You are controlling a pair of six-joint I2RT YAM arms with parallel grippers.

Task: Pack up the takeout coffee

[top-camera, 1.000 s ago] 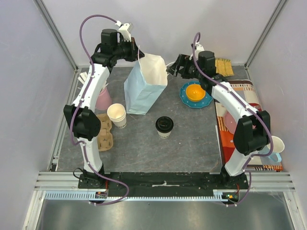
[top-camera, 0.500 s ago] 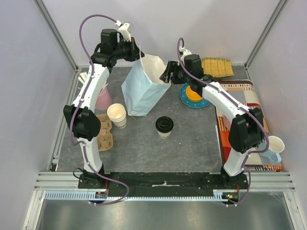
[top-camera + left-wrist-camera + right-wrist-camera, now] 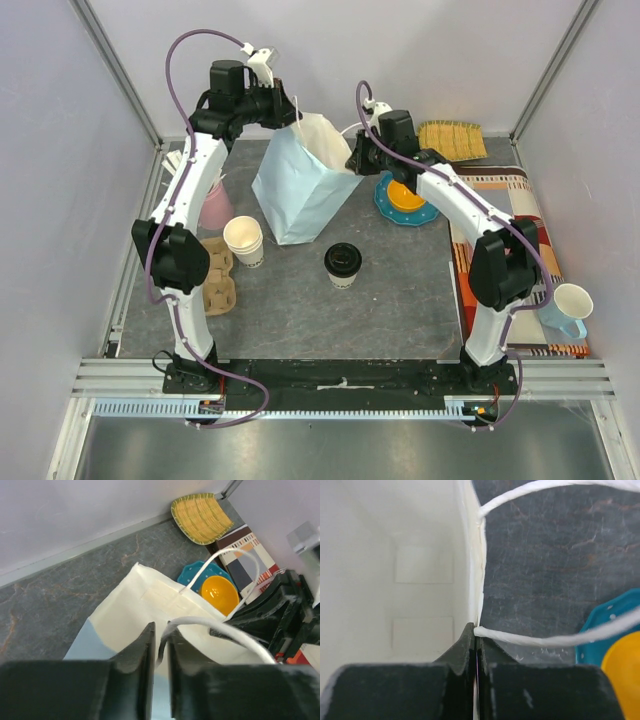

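The takeout coffee (image 3: 342, 263), a white cup with a black lid, stands upright mid-table in front of the bag, apart from both grippers. A light blue paper bag (image 3: 300, 190) with a white inside (image 3: 395, 555) stands open behind it. My left gripper (image 3: 290, 112) is at the bag's back left corner. In the left wrist view its jaws (image 3: 160, 630) are nearly together, with the white string handle (image 3: 225, 630) running between them. My right gripper (image 3: 355, 160) is shut on the bag's right rim (image 3: 475, 630), beside the other string handle (image 3: 530, 640).
A blue plate with an orange bowl (image 3: 405, 195) sits just right of the bag, with a woven mat (image 3: 452, 138) behind it. Stacked lidless cups (image 3: 244, 240), a cardboard carrier (image 3: 215, 275) and a pink cup (image 3: 214, 208) stand at the left. A patterned cloth (image 3: 500, 230) lies at the right.
My right gripper moved down to the bag's right rim and shut on it. The bag shifted slightly left. The left arm stayed in place.
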